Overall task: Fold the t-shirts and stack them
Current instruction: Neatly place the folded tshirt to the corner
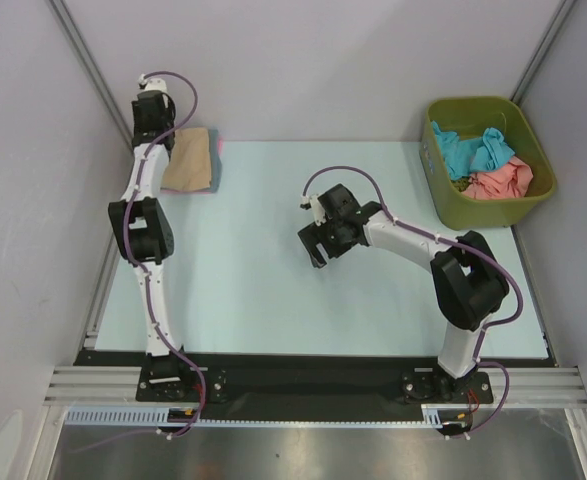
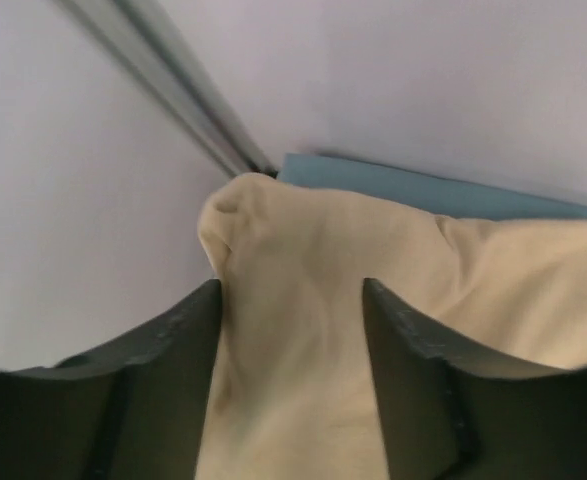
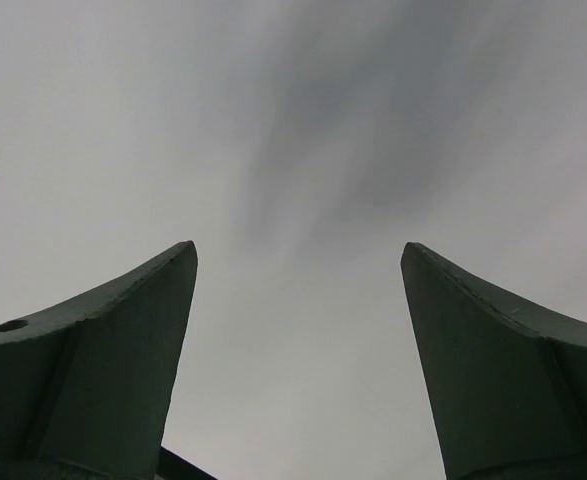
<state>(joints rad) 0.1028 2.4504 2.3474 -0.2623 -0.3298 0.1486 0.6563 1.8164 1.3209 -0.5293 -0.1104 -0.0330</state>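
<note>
At the upper left of the overhead view, the folded tan cloth t-shirt (image 1: 188, 160) lies on the pale blue table (image 1: 263, 300) with a pink shirt (image 1: 216, 165) edging out beneath it. The left gripper (image 2: 291, 290) stands over it, jaws parted — a ridge of tan cloth rises between them. Mid-frame the right gripper (image 1: 316, 245) hovers with jaws spread wide on nothing, and the olive-green plastic bin (image 1: 483, 213) at upper right holds a teal shirt (image 1: 468, 150) and a salmon shirt (image 1: 501, 180).

Olive-green bin (image 1: 478, 212) at far right, pale blue table (image 1: 253, 300), grey walls (image 1: 323, 60)
</note>
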